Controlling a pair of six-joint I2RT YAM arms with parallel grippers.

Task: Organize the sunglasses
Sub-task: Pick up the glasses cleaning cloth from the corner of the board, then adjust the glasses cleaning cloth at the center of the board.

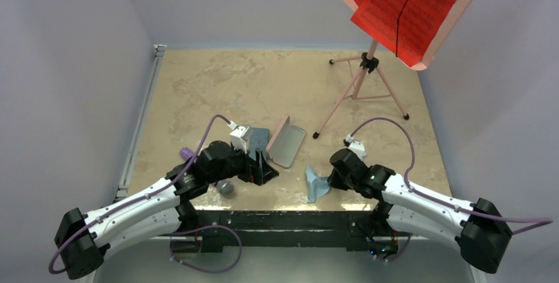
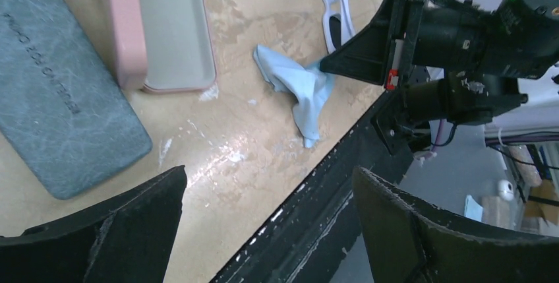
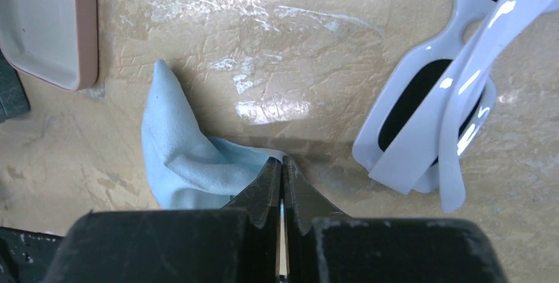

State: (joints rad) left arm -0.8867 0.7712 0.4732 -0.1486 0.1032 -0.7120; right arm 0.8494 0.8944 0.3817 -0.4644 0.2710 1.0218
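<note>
Top view: left gripper [image 1: 258, 167] hangs over the near end of the grey-blue case [image 1: 259, 139], w/ the pink case [image 1: 288, 141] lying open just right of it. Right gripper [image 1: 331, 179] is down at the light blue cloth [image 1: 316, 185], close to the near edge of the table [image 1: 264, 78]. Music stand [image 1: 369, 65] sits far right. Left wrist view: left fingers spread wide, nothing between them. Beyond them are both cases, the cloth, and the white sunglasses [image 2: 329, 9], flat on the table just right of the cloth. No other sunglasses show in any view. Right wrist view: right tips are pressed together, pinching a fold of the cloth. The white pair lies just right of the fingers, arms folded over, not touching them. Step in hand looks like cloth handling, prob. moving it to the open pink case ahead of the glasses. Next move calls for lifting the cloth w/o snagging the white frame, then carrying it left. After that the white pair needs a grip across its chunky frame.
</note>
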